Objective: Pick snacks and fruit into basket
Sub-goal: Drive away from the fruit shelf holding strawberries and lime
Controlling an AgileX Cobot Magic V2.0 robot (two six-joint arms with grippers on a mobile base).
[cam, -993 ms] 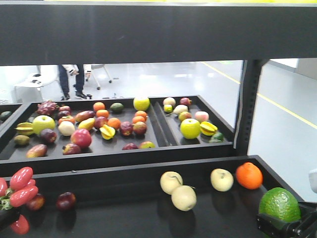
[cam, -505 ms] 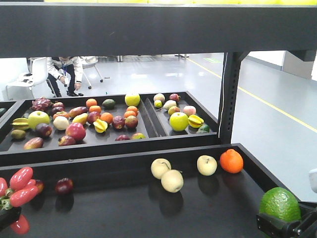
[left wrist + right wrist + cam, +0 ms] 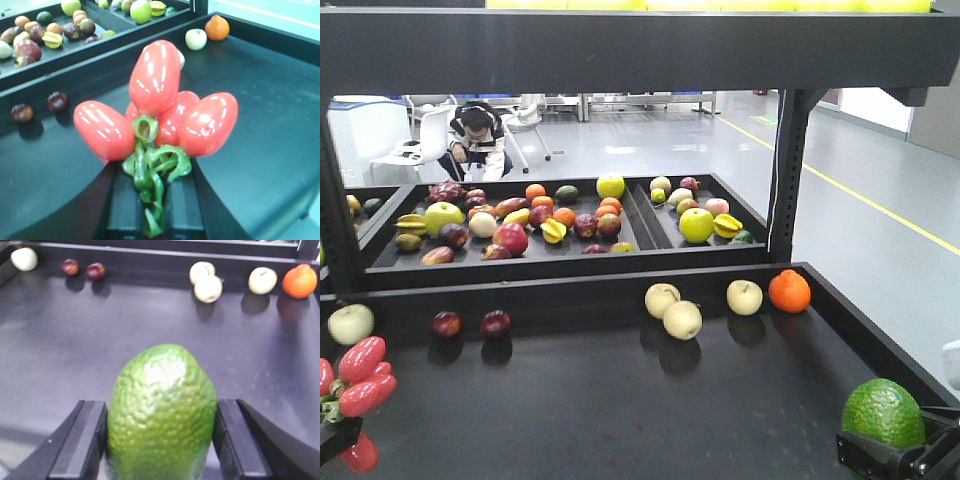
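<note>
My left gripper [image 3: 152, 197] is clamped on the stem of the red cluster [image 3: 156, 95] at the front tray's [image 3: 620, 410] front left edge. My right gripper [image 3: 162, 440] squeezes the avocado [image 3: 162, 400] at its front right corner. The shelf has just receded, so I judge the base is carrying both fruits off. Apples [image 3: 682, 319], an orange [image 3: 789, 291] and plums [image 3: 496, 323] line the tray's back edge. Rear trays [image 3: 570, 264] hold mixed fruit. No basket or pouch shows.

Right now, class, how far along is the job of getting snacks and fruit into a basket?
Picking looks done for both fruits. In hand: left fingers clamp the red fruit cluster by its green stem; right fingers clamp the bumpy green fruit. Left: no basket or snack pouch shows, so delivery and snacks seem outstanding.
</note>
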